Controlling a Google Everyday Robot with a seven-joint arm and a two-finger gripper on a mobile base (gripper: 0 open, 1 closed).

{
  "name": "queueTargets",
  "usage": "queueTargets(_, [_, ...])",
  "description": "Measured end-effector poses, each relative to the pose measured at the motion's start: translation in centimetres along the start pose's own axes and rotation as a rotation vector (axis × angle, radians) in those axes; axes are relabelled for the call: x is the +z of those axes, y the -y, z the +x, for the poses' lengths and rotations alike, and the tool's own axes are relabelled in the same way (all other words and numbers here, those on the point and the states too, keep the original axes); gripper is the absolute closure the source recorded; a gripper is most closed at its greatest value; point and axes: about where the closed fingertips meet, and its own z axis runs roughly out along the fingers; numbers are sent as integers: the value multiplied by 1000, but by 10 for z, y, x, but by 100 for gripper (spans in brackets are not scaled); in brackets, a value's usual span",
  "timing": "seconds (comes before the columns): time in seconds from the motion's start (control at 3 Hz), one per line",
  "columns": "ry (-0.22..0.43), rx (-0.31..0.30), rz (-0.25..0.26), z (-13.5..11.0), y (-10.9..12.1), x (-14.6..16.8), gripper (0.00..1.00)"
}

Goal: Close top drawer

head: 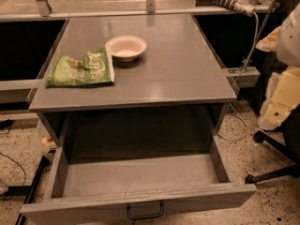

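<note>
The top drawer (140,175) is pulled far out from under the grey counter top (178,74), toward the camera. Its inside is bare apart from a few small crumbs near the front. Its flat grey front (84,211) runs along the bottom edge of the view, with a small dark loop handle (145,213) at its centre. My gripper (274,111) shows as a white and cream shape at the right edge, beside the counter's right side. It is well above and to the right of the drawer front and touches nothing.
A green snack bag (82,69) and a white bowl (125,47) lie on the counter top. Dark chair legs (274,172) stand on the speckled floor at the lower right. A cable (255,32) hangs at the upper right.
</note>
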Motion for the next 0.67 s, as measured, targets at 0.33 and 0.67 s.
queueTargets(0.33, [0,0,0,0,0,0,0])
queueTargets(0.67, [14,-7,-20,2,-12,8,0])
